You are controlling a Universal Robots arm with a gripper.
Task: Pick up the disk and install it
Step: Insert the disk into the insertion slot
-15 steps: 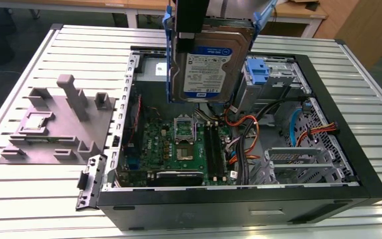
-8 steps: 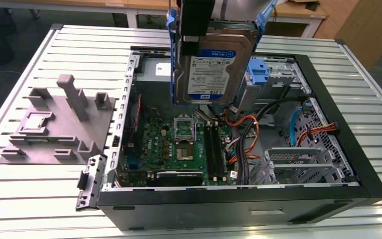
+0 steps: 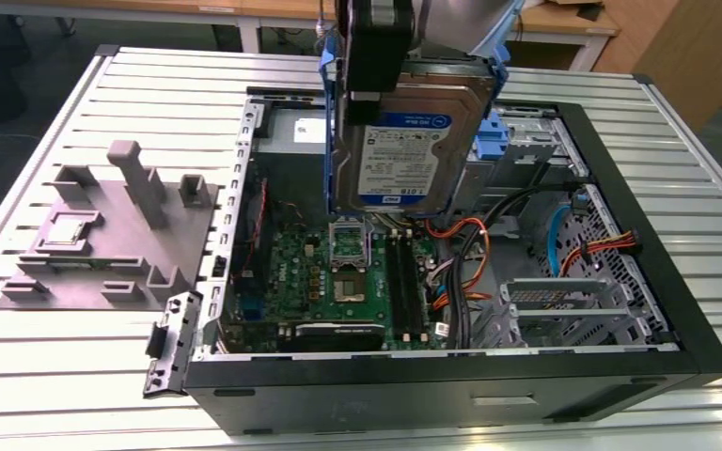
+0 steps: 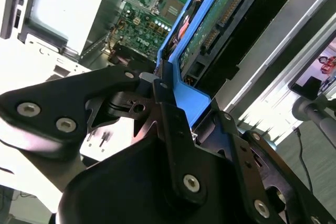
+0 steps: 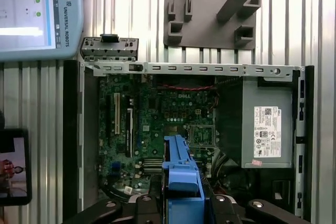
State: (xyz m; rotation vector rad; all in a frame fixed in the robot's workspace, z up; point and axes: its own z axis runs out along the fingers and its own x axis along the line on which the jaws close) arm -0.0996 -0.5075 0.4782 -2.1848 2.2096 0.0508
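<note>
The disk (image 3: 405, 155), a silver hard drive with a white and blue label in a blue carrier frame, hangs on edge above the open computer case (image 3: 462, 365). It is over the motherboard (image 3: 342, 277). My gripper (image 3: 378, 56) comes down from above and is shut on the disk's upper end. In the second wrist view the black fingers (image 4: 173, 129) clamp the blue frame, and the disk (image 4: 220, 19) shows its green circuit-board side. In the first wrist view the disk's blue frame edge (image 5: 181, 174) sits in my gripper (image 5: 181, 203), above the motherboard (image 5: 157, 119).
A grey plastic stand (image 3: 110, 225) with upright posts sits on the slatted table at the exterior view's left, beside the case. Inside the case are a metal drive cage (image 3: 562, 301), orange and black cables (image 3: 468, 254) and another blue bracket (image 3: 502, 132). A control tablet (image 5: 37, 14) lies near the case.
</note>
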